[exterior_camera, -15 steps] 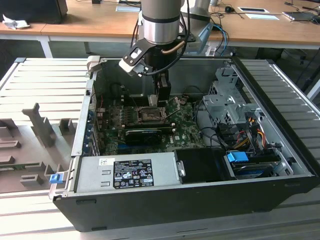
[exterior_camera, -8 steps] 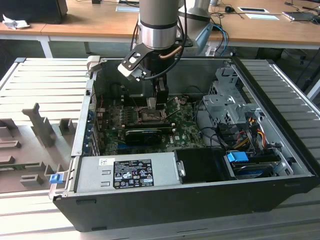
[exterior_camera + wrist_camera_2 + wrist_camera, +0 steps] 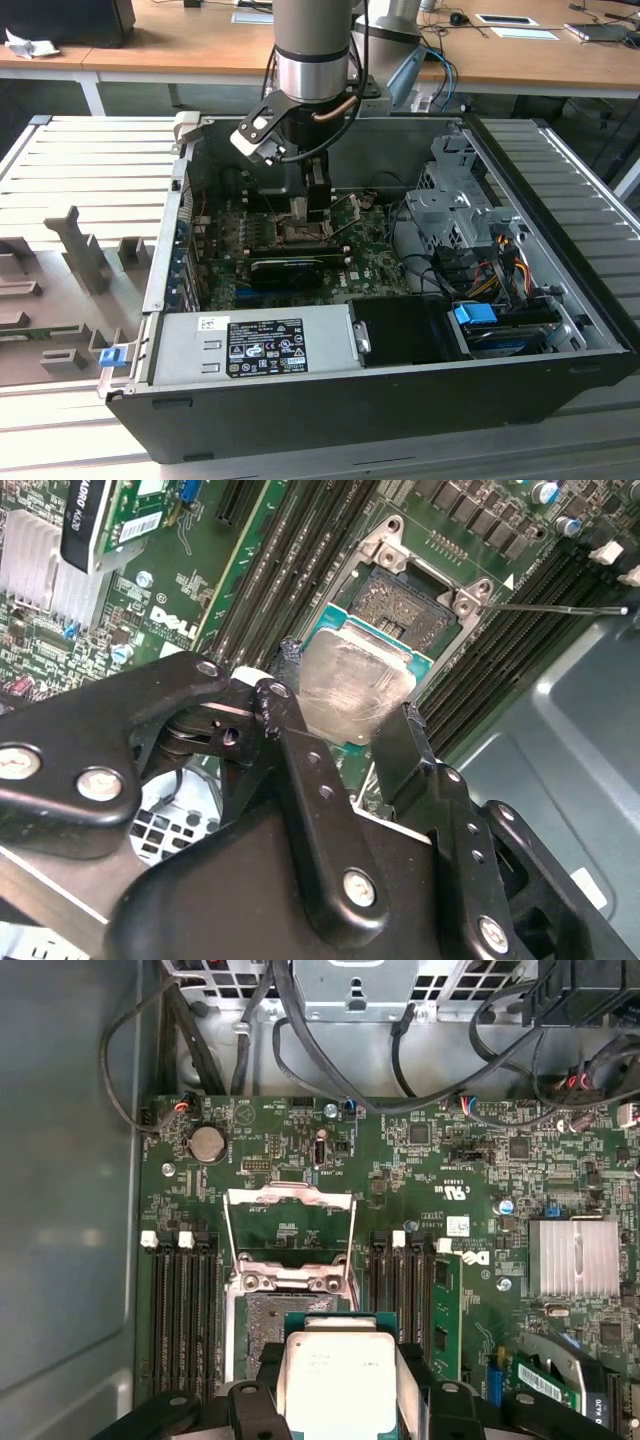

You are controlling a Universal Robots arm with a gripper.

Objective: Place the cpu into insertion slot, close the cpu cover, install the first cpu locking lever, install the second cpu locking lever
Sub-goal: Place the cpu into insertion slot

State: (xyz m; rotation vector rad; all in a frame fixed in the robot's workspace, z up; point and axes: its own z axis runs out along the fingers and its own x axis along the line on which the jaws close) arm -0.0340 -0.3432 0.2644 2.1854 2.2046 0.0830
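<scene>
My gripper [image 3: 308,203] reaches down into the open computer case and is shut on the cpu [image 3: 352,685], a flat square chip with a pale silvery top, pinched at two opposite edges. The cpu [image 3: 340,1380] hangs slightly tilted just above the board and overlaps one edge of the insertion slot [image 3: 283,1315], a dark square socket with a metal rim [image 3: 405,602]. The cpu cover [image 3: 290,1196] stands swung open beyond the slot, its window showing green board. Two thin wire levers [image 3: 225,1235] are raised beside it, and one lever [image 3: 560,607] sticks out sideways from the socket corner.
Long black memory slots [image 3: 180,1310] flank the socket on both sides. A black card [image 3: 285,268] lies just in front of the socket, with a grey power supply [image 3: 255,345] nearer the case front. A drive cage [image 3: 455,210] and cables sit at the exterior view's right.
</scene>
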